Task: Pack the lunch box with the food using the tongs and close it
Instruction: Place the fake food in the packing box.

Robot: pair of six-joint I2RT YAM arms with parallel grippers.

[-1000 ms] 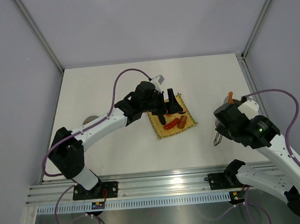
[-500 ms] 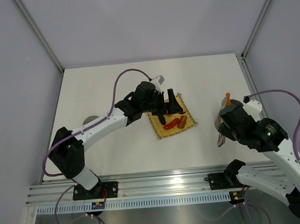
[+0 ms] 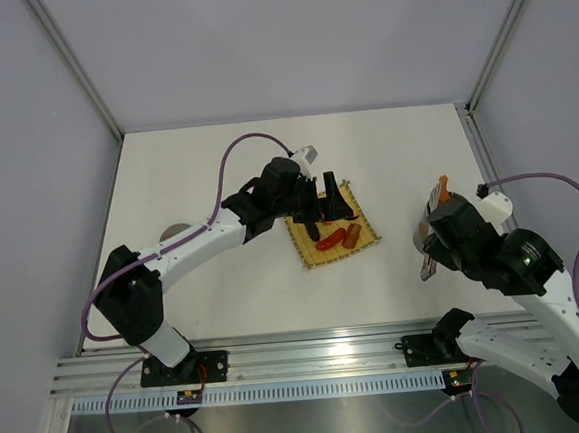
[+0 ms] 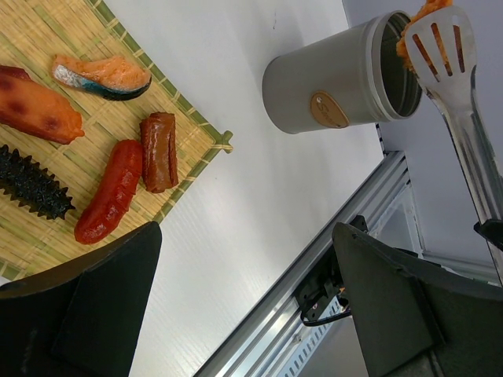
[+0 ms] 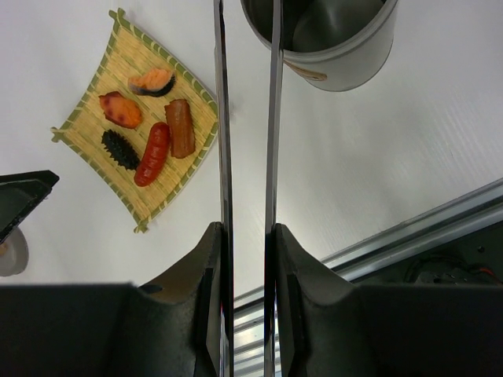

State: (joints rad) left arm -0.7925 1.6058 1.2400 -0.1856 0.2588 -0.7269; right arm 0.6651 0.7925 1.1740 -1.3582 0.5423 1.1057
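The slim silver metal tongs are gripped by the right hand, whose fingers are closed partway onto the two thin arms. A small orange food piece is pinched in the slotted tips by the open mouth of the tall grey metallic cylindrical lunch box. The box is stood upright on the white counter, at 3 o'clock from the yellow woven square mat. Five food pieces are laid on the mat. The left hand is held wide open and empty over the mat's 12 o'clock part.
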